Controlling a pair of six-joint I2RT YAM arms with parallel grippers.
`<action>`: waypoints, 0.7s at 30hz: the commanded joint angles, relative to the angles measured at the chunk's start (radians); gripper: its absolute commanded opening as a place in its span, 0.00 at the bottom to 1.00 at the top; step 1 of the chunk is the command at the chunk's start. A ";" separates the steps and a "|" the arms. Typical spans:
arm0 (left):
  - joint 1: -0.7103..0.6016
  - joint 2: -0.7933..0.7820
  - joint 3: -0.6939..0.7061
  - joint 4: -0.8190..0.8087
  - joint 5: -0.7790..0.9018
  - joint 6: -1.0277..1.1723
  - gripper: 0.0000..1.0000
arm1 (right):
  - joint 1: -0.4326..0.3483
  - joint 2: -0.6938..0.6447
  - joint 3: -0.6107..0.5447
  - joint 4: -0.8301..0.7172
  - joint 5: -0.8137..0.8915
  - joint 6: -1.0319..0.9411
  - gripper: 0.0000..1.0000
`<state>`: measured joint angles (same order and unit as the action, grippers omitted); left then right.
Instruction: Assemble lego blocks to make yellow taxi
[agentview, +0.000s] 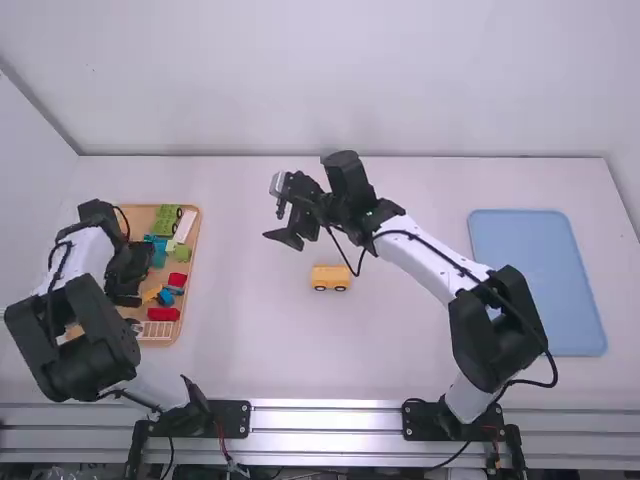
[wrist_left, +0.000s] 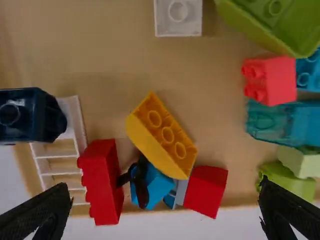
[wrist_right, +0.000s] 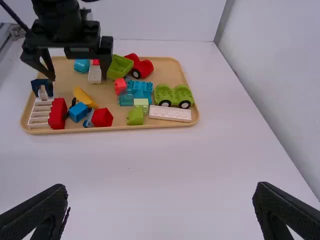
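My left gripper (agentview: 128, 278) is over the wooden tray at the left; its fingers stand wide apart in the left wrist view, the gripper (wrist_left: 165, 214) holding nothing. Below it lies a yellow-orange brick (wrist_left: 162, 135) with three studs showing, tilted against a blue piece and a red brick. The yellow car base (agentview: 331, 279), with dark wheels, stands on the table near the middle. Beyond and left of it, my right gripper (agentview: 278, 214) is above the table. In the right wrist view, the right gripper (wrist_right: 160, 212) is open and nothing is between its fingers.
The wooden tray (wrist_right: 150, 128) also holds red, blue and green bricks, a green wheeled base (wrist_right: 173, 95) and a white plate (wrist_right: 170, 113). A blue tray (agentview: 535, 280) lies at the table's right. Walls border the table's far edge and sides.
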<state>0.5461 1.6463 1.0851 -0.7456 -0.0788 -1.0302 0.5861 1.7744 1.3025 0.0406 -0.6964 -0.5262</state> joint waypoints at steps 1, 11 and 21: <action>0.002 0.002 -0.044 0.040 0.013 -0.019 0.99 | 0.003 0.006 0.026 0.000 -0.005 0.006 0.99; 0.003 0.002 -0.134 0.174 0.042 -0.039 0.92 | 0.003 0.006 0.026 -0.002 -0.005 0.003 0.99; 0.003 0.002 -0.198 0.292 0.059 -0.080 0.82 | 0.002 0.006 0.026 -0.009 0.042 0.006 0.99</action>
<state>0.5461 1.6466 0.8982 -0.4503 -0.0265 -1.0855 0.5861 1.7744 1.3025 0.0338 -0.6594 -0.5243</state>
